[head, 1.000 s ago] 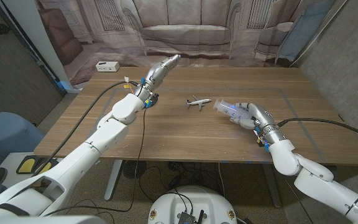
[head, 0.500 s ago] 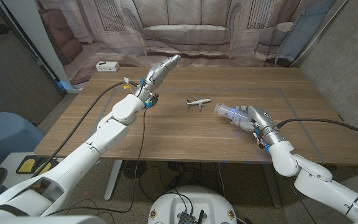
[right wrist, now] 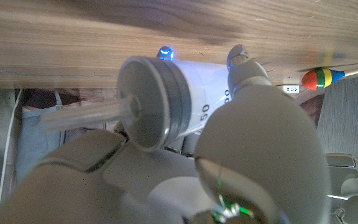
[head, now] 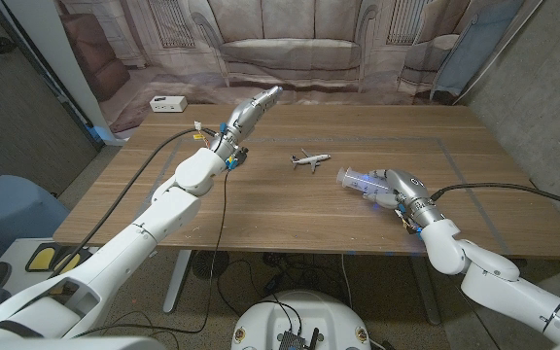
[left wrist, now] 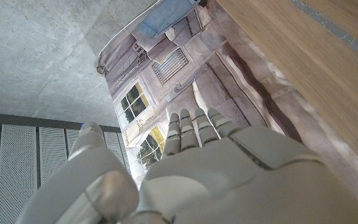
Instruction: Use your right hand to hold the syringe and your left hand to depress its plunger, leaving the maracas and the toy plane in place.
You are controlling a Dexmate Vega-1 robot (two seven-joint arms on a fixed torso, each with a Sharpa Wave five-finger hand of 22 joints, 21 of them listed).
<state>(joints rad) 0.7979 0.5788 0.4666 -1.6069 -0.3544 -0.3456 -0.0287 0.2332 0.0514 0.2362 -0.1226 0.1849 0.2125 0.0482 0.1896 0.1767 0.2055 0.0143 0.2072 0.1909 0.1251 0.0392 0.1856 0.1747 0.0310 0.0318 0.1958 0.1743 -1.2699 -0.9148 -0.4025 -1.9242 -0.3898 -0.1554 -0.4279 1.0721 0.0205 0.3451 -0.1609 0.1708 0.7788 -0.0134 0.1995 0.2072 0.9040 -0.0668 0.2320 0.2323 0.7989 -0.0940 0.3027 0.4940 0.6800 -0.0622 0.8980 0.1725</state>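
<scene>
Reading "50" in dark print on the clear barrel of the syringe [right wrist: 185, 102], seen in the right wrist view beside the grey plunger seal. Showing part of another figure next to it, half hidden behind the right hand [right wrist: 253, 143] and not readable. Finding no other legible text, label or brand anywhere else.

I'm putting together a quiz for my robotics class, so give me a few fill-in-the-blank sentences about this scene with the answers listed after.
1. The syringe is held by the robot's ____ hand.
2. The left hand is raised with its fingers apart and holds ____.
3. The small white toy on the table between the two hands is a ____.
4. The colourful maraca shows in the ____ wrist view.

Answers: right; nothing; plane; right
</scene>
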